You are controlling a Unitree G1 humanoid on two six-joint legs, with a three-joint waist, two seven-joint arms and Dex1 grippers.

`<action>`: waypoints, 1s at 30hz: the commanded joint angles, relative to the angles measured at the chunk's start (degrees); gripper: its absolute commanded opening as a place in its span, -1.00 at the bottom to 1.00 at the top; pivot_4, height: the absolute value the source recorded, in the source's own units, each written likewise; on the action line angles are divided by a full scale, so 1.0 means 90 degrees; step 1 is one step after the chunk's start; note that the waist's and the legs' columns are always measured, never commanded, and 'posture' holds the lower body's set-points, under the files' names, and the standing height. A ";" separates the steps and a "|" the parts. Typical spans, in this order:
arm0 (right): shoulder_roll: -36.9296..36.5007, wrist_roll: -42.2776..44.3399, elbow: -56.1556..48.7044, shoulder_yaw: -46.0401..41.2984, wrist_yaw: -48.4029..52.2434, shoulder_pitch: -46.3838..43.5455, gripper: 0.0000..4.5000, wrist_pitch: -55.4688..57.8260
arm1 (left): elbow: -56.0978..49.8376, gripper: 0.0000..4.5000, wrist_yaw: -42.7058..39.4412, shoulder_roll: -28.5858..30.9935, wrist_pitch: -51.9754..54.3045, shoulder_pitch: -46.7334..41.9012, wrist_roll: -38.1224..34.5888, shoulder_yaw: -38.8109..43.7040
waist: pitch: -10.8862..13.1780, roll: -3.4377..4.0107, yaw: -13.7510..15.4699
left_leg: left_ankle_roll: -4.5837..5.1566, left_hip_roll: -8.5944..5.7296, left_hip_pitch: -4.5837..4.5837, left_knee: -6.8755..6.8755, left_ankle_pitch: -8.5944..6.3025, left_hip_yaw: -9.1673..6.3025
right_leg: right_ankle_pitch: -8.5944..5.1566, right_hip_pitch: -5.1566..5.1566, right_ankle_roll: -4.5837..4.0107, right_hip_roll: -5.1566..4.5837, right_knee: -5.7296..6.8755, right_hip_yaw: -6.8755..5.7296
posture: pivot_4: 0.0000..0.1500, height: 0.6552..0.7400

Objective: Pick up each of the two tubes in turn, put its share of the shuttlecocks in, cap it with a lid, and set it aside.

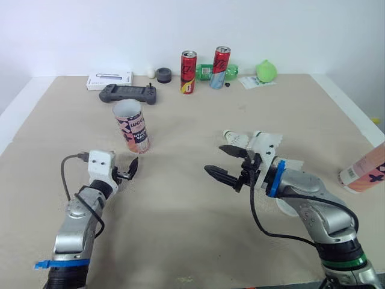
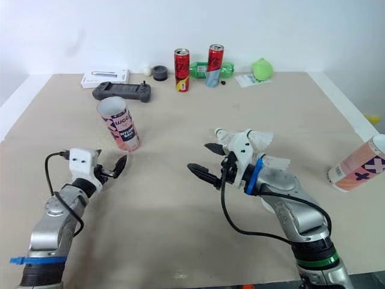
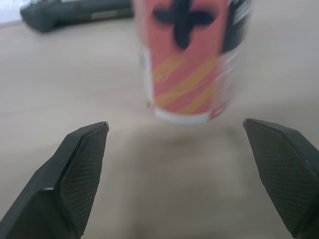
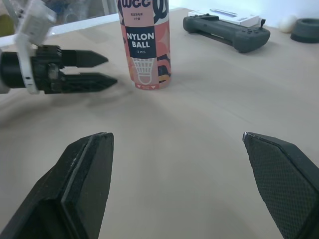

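The worktop [image 1: 198, 132] is showing a plain sandy beige. The upright tube [image 1: 132, 127] is wearing salmon pink with a black band carrying white lettering, a white shuttlecock drawing, a black cross and slanting yellow-orange stripes above a white base. The second tube [image 1: 365, 170], at the right edge, is showing pink with dark blue crosses. The shuttlecock [image 1: 237, 139] is looking white. The left pincer [image 1: 131, 168] and right pincer [image 1: 215, 159] are showing black fingers with a fine cross-hatched texture. Along the far edge, a red can [image 1: 188, 71], a red-and-blue can [image 1: 219, 67], a green bottle [image 1: 207, 71], a black controller [image 1: 128, 93] and a white box [image 1: 109, 80] are standing out.
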 commanded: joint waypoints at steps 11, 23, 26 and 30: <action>0.0302 -0.0247 -0.0271 -0.0082 -0.0122 -0.0047 0.98 -0.0165 | 0.2168 1.00 -0.0499 0.0185 -0.0142 -0.1715 0.0332 -0.0482 | -0.0002 0.0003 -0.0010 | -0.0009 0.0001 0.0009 0.0003 0.0024 -0.0006 | 0.0031 0.0008 0.0002 0.0004 0.0001 -0.0005 | 1.00 1.00; 0.0322 -0.0252 -0.0420 -0.0138 -0.0277 0.0115 0.98 -0.0115 | 0.3744 1.00 -0.0510 -0.0022 -0.0900 -0.2651 0.0416 -0.0507 | -0.0003 0.0004 -0.0004 | 0.0001 0.0000 0.0009 0.0003 0.0038 -0.0007 | 0.0045 0.0010 0.0005 0.0004 0.0002 -0.0006 | 1.00 1.00; 0.0326 -0.0249 -0.0442 -0.0136 -0.0287 0.0136 0.98 -0.0114 | 0.3871 1.00 -0.0505 -0.0073 -0.0989 -0.2693 0.0451 -0.0516 | -0.0003 0.0004 -0.0004 | 0.0000 -0.0001 0.0009 0.0004 0.0038 -0.0008 | 0.0046 0.0012 0.0006 0.0003 0.0002 -0.0006 | 1.00 1.00; 0.0347 -0.0234 -0.0476 -0.0145 -0.0328 0.0160 1.00 -0.0101 | 0.3912 0.89 -0.0486 -0.0103 -0.1067 -0.2682 0.0464 -0.0517 | -0.0004 0.0006 -0.0004 | 0.0001 -0.0001 0.0010 0.0004 0.0039 -0.0008 | 0.0047 0.0012 0.0006 0.0003 0.0002 -0.0006 | 1.00 1.00</action>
